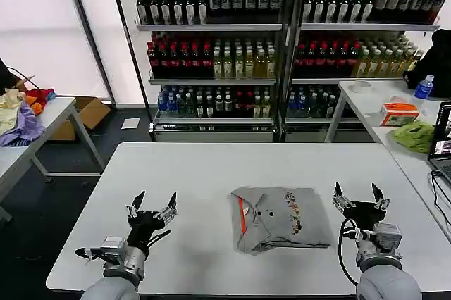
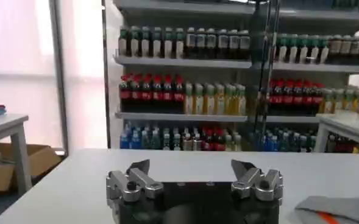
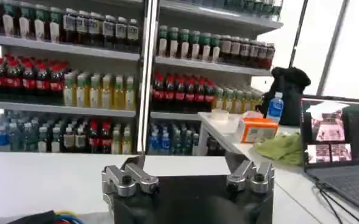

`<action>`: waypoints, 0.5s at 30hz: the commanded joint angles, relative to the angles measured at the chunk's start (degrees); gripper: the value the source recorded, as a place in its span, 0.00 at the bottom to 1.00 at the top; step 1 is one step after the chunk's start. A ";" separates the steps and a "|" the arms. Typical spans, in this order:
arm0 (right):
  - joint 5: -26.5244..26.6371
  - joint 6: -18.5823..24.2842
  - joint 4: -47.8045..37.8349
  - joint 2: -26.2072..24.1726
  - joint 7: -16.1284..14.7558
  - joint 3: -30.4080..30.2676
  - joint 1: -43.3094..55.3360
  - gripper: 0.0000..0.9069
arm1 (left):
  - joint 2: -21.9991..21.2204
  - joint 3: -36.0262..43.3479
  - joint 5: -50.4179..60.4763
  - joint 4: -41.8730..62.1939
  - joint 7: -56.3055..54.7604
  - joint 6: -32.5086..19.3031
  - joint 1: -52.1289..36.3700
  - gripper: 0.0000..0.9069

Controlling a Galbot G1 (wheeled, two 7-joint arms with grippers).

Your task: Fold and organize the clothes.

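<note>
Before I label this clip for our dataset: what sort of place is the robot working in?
Probably a mock shop or robot test lab: stocked shelves of bottled drinks stand behind a white work table holding a folded grey T-shirt, with a laptop on a side table.

1. A white table (image 1: pixel 211 166) with rounded corners fills the near part of the scene and carries the work.
2. One folded light grey T-shirt (image 1: pixel 280 219) lies flat on it, right of centre and toward the near edge, with its orange-red collar strip (image 1: pixel 241 214) on the left side and its small multicolour chest print (image 1: pixel 292 210) facing up.
</note>
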 commanded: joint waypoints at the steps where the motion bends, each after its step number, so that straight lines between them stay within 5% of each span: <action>1: -0.24 0.15 -0.34 -0.22 0.01 0.71 -0.05 1.00 | -0.07 -0.10 0.13 0.05 0.99 -0.50 0.01 1.00; 15: -0.21 0.25 -1.04 -0.87 -0.12 0.75 0.14 1.00 | -0.29 0.28 3.86 0.45 4.68 -0.44 0.76 1.00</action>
